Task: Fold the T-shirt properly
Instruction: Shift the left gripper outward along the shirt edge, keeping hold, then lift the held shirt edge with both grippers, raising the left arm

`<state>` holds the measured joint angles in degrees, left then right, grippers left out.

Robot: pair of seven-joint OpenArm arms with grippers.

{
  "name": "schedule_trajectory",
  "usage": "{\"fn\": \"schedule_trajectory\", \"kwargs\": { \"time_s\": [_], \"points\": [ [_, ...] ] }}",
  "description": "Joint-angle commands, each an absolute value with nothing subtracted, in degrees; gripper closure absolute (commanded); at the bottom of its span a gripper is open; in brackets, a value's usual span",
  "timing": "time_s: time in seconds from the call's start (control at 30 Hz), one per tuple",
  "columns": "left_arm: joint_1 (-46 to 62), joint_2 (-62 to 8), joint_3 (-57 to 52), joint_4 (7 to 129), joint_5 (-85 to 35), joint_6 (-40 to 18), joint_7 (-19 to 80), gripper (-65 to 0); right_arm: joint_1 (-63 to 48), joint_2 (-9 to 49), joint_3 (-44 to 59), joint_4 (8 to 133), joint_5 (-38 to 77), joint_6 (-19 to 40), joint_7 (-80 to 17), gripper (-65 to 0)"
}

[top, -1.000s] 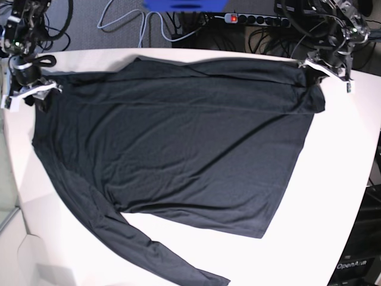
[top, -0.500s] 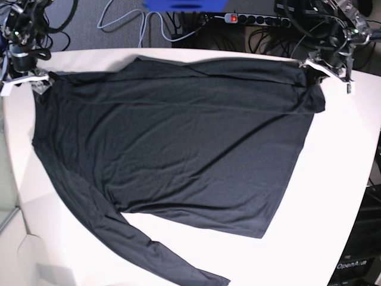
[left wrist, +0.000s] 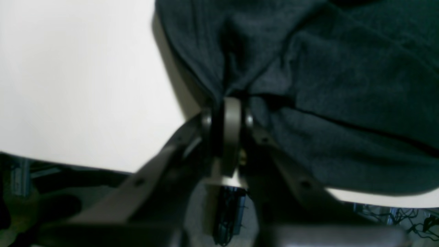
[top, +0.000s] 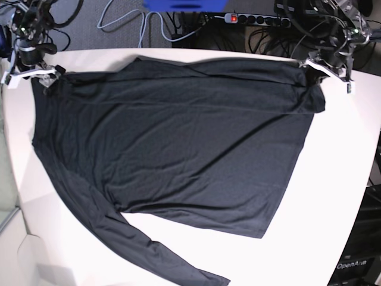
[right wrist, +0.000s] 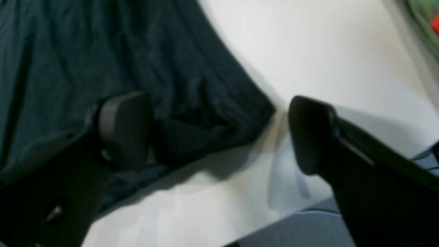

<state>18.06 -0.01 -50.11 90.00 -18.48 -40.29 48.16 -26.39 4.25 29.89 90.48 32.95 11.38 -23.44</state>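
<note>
**Left pincer holds, right pincer is free**

Left wrist view: the left gripper (left wrist: 228, 113) is pinching the T-shirt (left wrist: 325, 85) at the table (left wrist: 75, 79) edge.

Right wrist view: the right gripper (right wrist: 219, 133) is spread wide, with a shirt corner lying between its fingers.

Base view: the shirt's long axis runs along the far edge, from corner to corner.

t-shirt (top: 172, 137) spread on table (top: 333, 196), one sleeve trailing toward near-left edge, power strip (top: 256, 19) behind table
</note>
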Motion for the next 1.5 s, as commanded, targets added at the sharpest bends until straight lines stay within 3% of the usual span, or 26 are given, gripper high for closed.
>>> {"fn": "schedule_trajectory", "kwargs": {
  "time_s": [0.0,0.2,0.27,0.67,1.17,1.47],
  "points": [
    [18.5,-0.4,-50.2,90.2,-16.9,-40.0,49.9,-1.5,-26.7,4.1,29.9,90.9,33.4,12.4,-25.2,-60.8],
    [18.5,-0.4,-50.2,90.2,-16.9,-40.0,49.9,-1.5,-26.7,2.2,29.6,90.9,33.4,12.4,-25.3,-60.2],
    [18.5,-0.4,-50.2,90.2,-16.9,-40.0,49.9,-1.5,-26.7,2.2,29.6,90.9,33.5,12.4,-25.3,-56.1],
    [18.4,-0.4,-50.3,90.2,-16.9,-40.0,49.9,-1.5,-25.5,2.4,29.9,90.9,33.5,12.4,-25.3,-0.6],
    [14.8,-2.0,-50.4,90.3,-16.9,-40.0,50.1,-1.5,-24.6,4.8,30.0,91.6,33.5,12.4,-25.3,0.0],
    [11.6,-2.1,-50.4,90.3,-17.3,-40.0,56.7,-1.5,-24.6,5.2,29.8,96.0,33.5,12.4,-25.3,0.0]
  ]
}}
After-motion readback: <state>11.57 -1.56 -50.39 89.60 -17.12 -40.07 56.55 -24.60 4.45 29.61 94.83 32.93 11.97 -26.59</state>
